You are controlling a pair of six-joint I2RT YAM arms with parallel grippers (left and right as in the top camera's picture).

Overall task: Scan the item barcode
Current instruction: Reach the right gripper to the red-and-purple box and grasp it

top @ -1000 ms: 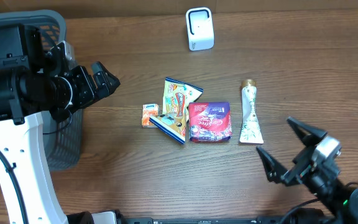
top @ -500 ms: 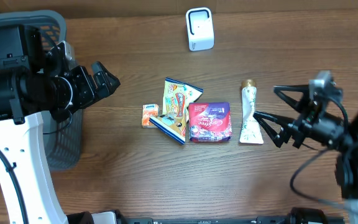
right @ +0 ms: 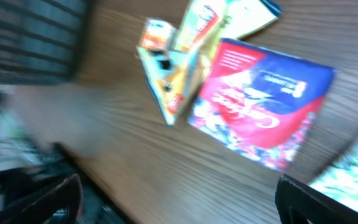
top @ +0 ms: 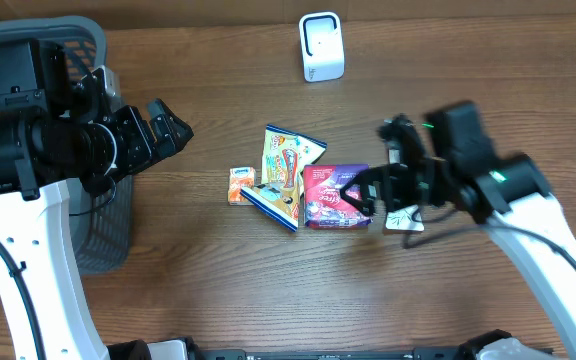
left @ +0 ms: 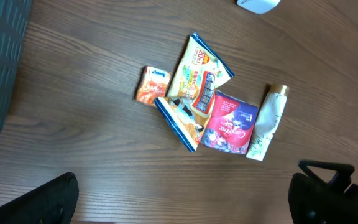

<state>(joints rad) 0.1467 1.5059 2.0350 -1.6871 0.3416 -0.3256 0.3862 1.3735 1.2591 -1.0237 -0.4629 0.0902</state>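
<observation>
- We count four small items in a loose cluster at the middle of the table (top: pixel 218 290), with the white scanner (top: pixel 320 47) well apart at the far edge.
- The right gripper (right: pixel 178 183) hangs above the red pouch (left: pixel 230 123) with its fingers spread wide and nothing between them, so we take the pouch as the item to scan.
- The left gripper (top: pixel 171 127) is spread too, empty, and well off to the left of the cluster.
- The pouch lies flat. Its left edge touches or overlaps the blue-edged bag (left: pixel 180 118), and the white tube (left: pixel 265 127) lies just beside its right edge.
- We judge the pouch light, soft and glossy, so it will likely crumple and may slip under a hard squeeze.
- We would pinch it by a free edge, the near or far one, away from both neighbours.
- A grip on one edge will probably let the rest sag.
- We cannot see a barcode on the upper face, so it may need turning over.
</observation>
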